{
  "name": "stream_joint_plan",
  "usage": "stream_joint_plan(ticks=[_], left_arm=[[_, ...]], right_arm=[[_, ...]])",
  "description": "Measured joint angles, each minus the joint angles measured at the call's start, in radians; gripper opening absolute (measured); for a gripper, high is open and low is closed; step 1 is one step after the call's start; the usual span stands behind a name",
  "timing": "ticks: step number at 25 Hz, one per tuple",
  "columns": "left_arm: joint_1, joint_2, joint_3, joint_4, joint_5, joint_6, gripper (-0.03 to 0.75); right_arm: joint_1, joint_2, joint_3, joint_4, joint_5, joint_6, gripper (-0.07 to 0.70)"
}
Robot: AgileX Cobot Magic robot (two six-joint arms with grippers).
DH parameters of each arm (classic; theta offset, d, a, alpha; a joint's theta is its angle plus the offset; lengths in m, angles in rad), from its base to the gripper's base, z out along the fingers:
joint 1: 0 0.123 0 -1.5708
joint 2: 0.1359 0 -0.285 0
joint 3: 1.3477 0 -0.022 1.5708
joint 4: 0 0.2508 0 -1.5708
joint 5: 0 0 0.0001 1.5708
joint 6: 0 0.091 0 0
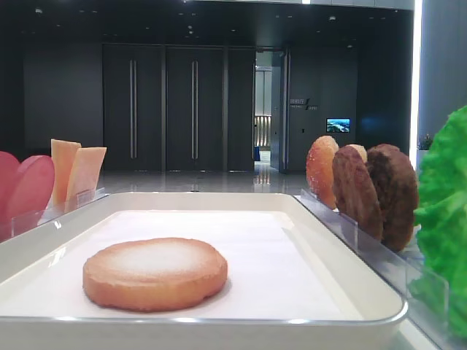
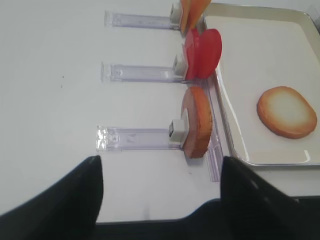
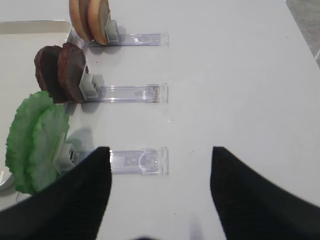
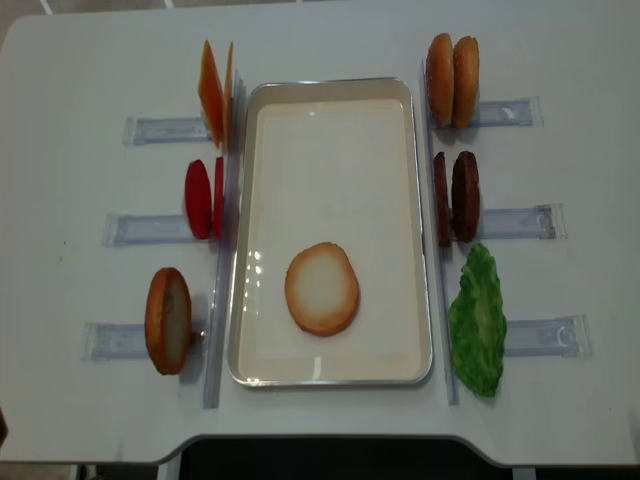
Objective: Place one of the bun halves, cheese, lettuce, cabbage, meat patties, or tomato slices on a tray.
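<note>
One bun half [image 1: 155, 273] lies flat in the tray [image 1: 350, 281] at 6 o'clock in the high view. In the right wrist view the right pincer [image 3: 160, 190] is released, empty, with the lettuce [image 3: 35, 142] at its 9 o'clock; a careless sweep could knock it off. In the left wrist view the left pincer [image 2: 160, 192] is released too, and the upright bun [image 2: 197, 122] at 12 o'clock could tip. From above, the meat patties [image 4: 455, 197] stand at 3 o'clock of the tray.

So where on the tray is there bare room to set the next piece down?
The tray floor is bare from the bun half up to the far rim. Outside its long rims it is crowded: cheese, tomato slices, meat patties, lettuce.
</note>
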Motion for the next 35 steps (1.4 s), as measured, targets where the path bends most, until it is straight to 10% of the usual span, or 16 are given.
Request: stream_joint_plan(ticks=[35], left_arm=[[0.0, -0.059, 0.15, -0.065, -0.147, 0.185, 0.537]], right_arm=[[0.0, 0.0, 0.0, 0.0, 0.0, 0.0, 0.416]])
